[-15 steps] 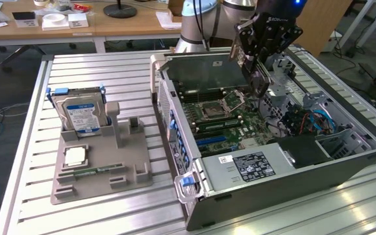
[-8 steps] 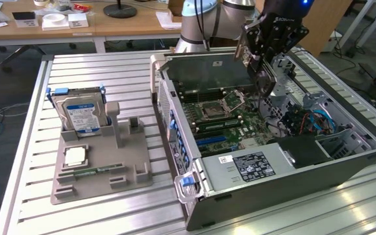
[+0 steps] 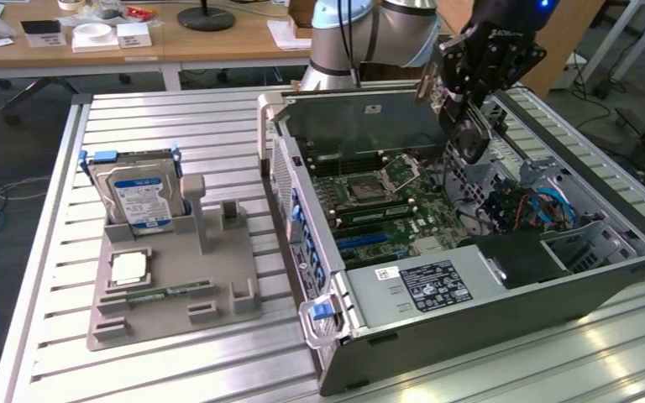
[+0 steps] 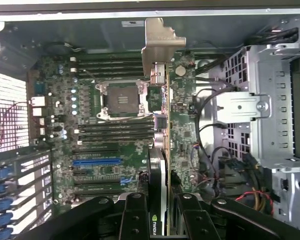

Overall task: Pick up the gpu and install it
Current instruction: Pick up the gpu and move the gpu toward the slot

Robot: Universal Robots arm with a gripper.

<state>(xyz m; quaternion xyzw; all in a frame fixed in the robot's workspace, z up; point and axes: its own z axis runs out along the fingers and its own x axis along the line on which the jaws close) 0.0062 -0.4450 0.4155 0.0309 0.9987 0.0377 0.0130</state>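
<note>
The gpu (image 4: 162, 150) is seen edge-on in the wrist view, a thin dark card with its silver bracket (image 4: 157, 45) at the far end. My gripper (image 4: 162, 220) is shut on it, with a black finger (image 4: 135, 217) on each side of the card. In the exterior view, the gripper (image 3: 482, 80) holds the gpu (image 3: 469, 138) upright above the open computer case (image 3: 469, 311), over the motherboard (image 3: 385, 197). The card hangs clear of the blue expansion slot (image 4: 97, 161).
A metal drive cage (image 4: 270, 110) and loose cables lie beside the card inside the case. On the exterior view's left, a grey fixture (image 3: 177, 285) holds a hard drive with a blue label (image 3: 138, 197) and a green memory stick (image 3: 171, 291). A desk stands behind.
</note>
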